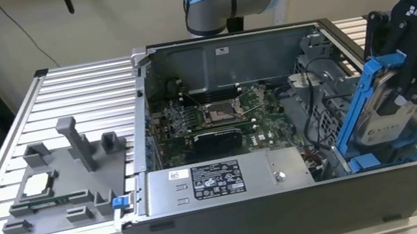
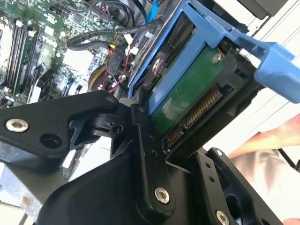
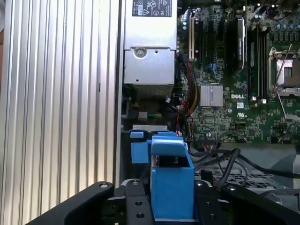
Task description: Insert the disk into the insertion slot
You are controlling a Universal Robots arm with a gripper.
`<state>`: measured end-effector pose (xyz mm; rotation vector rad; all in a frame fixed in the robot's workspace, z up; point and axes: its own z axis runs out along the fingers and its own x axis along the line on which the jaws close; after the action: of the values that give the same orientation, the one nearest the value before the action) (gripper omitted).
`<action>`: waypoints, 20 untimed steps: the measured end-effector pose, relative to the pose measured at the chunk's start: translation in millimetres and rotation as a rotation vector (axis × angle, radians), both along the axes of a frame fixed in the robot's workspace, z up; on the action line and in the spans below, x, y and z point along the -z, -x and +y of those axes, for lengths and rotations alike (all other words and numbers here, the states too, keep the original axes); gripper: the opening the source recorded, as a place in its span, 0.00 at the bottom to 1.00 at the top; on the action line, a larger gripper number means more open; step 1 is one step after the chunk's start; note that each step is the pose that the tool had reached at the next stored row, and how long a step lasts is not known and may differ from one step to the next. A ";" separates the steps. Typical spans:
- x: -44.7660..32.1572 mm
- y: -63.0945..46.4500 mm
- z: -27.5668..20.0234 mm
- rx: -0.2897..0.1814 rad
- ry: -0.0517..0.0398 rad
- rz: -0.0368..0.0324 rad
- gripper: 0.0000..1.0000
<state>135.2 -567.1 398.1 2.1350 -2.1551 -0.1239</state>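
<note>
Fingers: the black fingers (image 3: 137,208) are clamped on the disk, one pressing each of its broad faces, as the first wrist view shows.
Gripper: the gripper (image 1: 409,90) hangs over the end of the open computer case (image 1: 210,231) at the exterior view's right, with the load hanging below it.
Disk: the disk (image 1: 384,116) is in the air, tilted steeply with its lower end down inside the case. Its white label faces the exterior camera, and its green circuit board (image 2: 190,101) with the connector row shows in the second wrist view.
Slot: the insertion slot (image 1: 373,161), marked by its blue rails, lies just beneath the disk's lower end. Whether the two touch cannot be told, and the disk is not seated.
Handling: judged rigid and fairly heavy for its size, and sensitive to knocks. The bare board and connector pins look fragile, and the plastic frame may flex.
Hold: the frame's side rails look like the safe place to grip, away from board and label.
Surroundings: loose cables (image 3: 225,157) lie near the bay, with the motherboard (image 1: 217,115) beyond. A grey fixture (image 1: 76,190) stands well apart on the slatted table (image 1: 0,190).
</note>
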 end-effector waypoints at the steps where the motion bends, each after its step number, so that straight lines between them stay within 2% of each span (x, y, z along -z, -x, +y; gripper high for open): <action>1: -0.4 -0.2 -0.1 0.000 0.0010 0.0059 0.00; 4: -2.5 -0.4 -0.1 0.000 -0.0008 0.0222 0.00; 8: -4.6 -5.4 0.0 0.000 0.0012 0.0506 0.00; 9: -4.1 -7.4 -0.1 0.000 0.0010 0.0548 0.00; 12: 0.5 -11.1 -0.1 0.000 0.0012 0.0593 0.00; 20: 15.1 -11.5 0.0 0.000 0.0011 0.0593 0.00</action>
<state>146.7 -567.1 383.0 2.1032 -2.1219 -0.1836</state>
